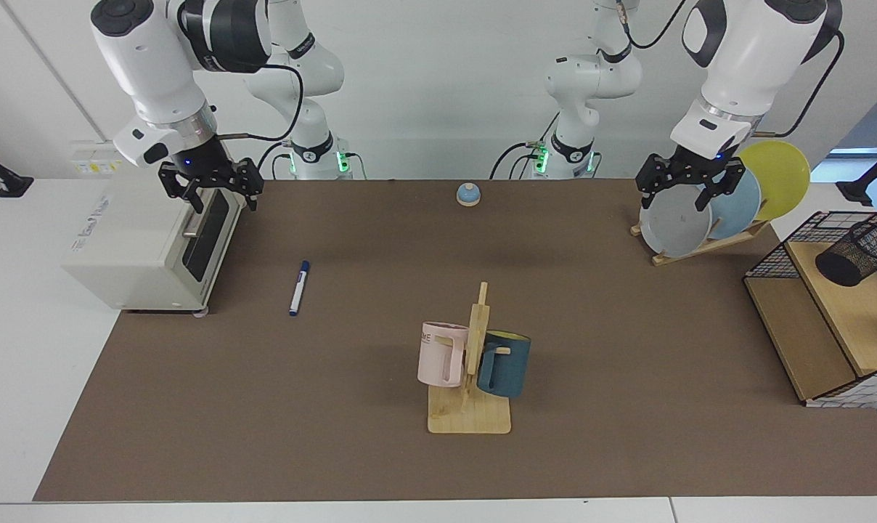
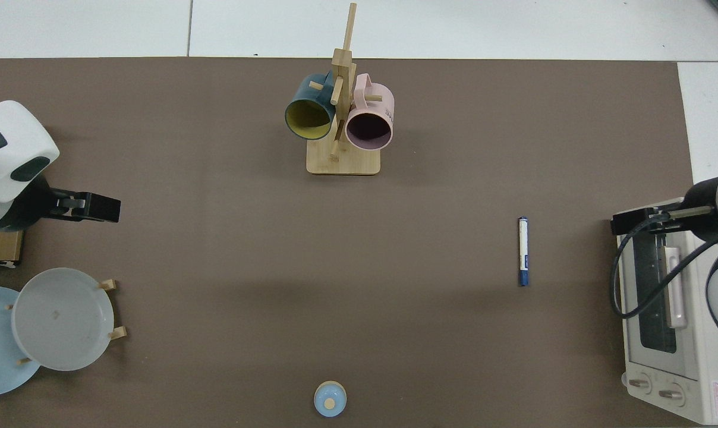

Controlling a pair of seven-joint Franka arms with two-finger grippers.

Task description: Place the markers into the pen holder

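The marker (image 1: 298,288) lies flat on the brown bench (image 1: 380,450), alone in open space between the toaster oven (image 1: 152,243) and the wooden mug rack (image 1: 471,378), touching neither. In the facing view its long axis runs nearly front to back, the dark blue cap toward the robots and the blue tail toward the camera; the top view shows the marker (image 2: 523,251) with the cap at the lower end, parallel to the oven front (image 2: 662,297). Only the facing view shows the pen holder (image 1: 857,253): it stands upright on the wooden shelf inside the wire basket (image 1: 772,265) at the far edge of the bench, well apart from the marker; the top view cuts this off. The right pincer (image 1: 211,195) hangs above the oven's top front corner with its fingers spread and nothing between them; from above the right pincer (image 2: 629,221) appears only as a dark block at the oven's edge. The left pincer (image 1: 690,190) hovers, fingers spread and empty, in front of the grey plate (image 1: 674,221) in the plate rack; from above the left pincer (image 2: 91,207) sits beside that rack, clear of the plate (image 2: 62,318).
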